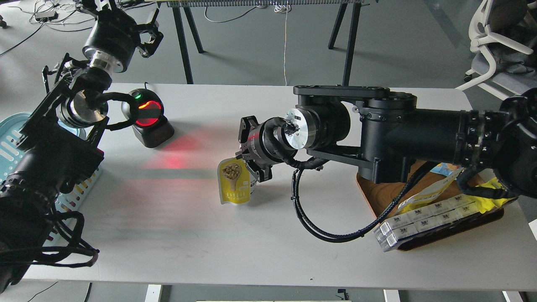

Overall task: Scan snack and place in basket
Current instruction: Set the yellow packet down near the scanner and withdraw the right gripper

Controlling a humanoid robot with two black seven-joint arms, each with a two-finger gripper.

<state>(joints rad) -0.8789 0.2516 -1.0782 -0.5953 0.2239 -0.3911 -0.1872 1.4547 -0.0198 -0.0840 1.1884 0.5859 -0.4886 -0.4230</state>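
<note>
Right tool (247, 161): clamped on the snack's upper edge, arm reaching in from the right.
Snack (234, 181): hanging upright mid-surface, yellow front facing the camera, right of the scanner.
Scanner (147, 118): glowing red, casting red light across the surface (201, 235).
Left tool (126, 16): raised at the far left; grip state unclear.
Basket (12, 138): left edge, behind the left arm.
Wooden tray (377, 197): right, holding packs.

A light grey table (188, 226) fills most of the frame. On it, at upper left, stands a black scanner (147, 118) glowing red; at the left edge sits a light blue basket (12, 138); at lower right, a brown wooden tray (377, 197).
</note>
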